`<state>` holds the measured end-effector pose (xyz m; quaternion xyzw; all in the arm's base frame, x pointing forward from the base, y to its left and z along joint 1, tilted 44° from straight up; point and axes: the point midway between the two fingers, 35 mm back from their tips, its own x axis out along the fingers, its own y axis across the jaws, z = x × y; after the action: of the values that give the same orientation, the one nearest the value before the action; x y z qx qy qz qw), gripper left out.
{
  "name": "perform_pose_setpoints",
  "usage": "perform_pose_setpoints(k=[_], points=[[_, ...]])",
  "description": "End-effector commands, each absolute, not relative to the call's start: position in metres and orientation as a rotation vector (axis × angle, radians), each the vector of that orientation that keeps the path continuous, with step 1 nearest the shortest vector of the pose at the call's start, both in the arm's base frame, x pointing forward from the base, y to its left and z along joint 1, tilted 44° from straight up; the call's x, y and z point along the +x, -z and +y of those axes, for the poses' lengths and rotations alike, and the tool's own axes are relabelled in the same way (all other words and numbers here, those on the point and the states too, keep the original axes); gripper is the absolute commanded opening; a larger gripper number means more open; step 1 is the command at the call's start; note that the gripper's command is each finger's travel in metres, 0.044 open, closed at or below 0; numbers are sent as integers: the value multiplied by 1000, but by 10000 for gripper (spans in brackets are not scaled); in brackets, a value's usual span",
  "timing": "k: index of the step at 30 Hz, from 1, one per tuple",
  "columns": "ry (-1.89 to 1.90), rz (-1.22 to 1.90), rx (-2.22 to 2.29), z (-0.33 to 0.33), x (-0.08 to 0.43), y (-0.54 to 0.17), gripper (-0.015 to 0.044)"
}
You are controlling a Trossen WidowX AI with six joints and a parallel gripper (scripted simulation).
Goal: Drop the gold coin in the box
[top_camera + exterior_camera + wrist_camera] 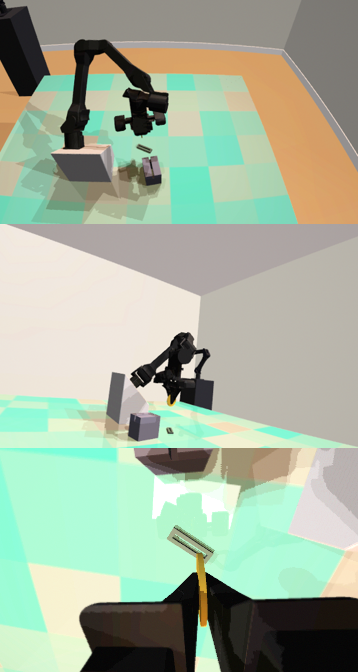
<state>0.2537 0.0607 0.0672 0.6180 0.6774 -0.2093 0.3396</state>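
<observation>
Coin lifted, carry to the box in hand

The gripper point(202, 598) is clamped on the gold coin point(202, 593), holding it edge-on in the air above the vacated dark-green holder point(144, 148), well off the checkered floor point(224, 147). The grey box point(152, 170) sits just beside the holder, toward the near edge, its slot point(151, 165) facing up. Next, I judge, the coin must travel over the box and its edge be turned in line with the slot before release.
</observation>
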Motion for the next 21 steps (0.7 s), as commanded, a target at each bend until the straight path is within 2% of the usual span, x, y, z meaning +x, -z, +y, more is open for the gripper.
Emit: perform_pose_setpoints(k=[1, 21], points=[[551, 1762, 1602, 55, 258, -62, 0], [557, 1756, 1598, 22, 279, -33, 0]])
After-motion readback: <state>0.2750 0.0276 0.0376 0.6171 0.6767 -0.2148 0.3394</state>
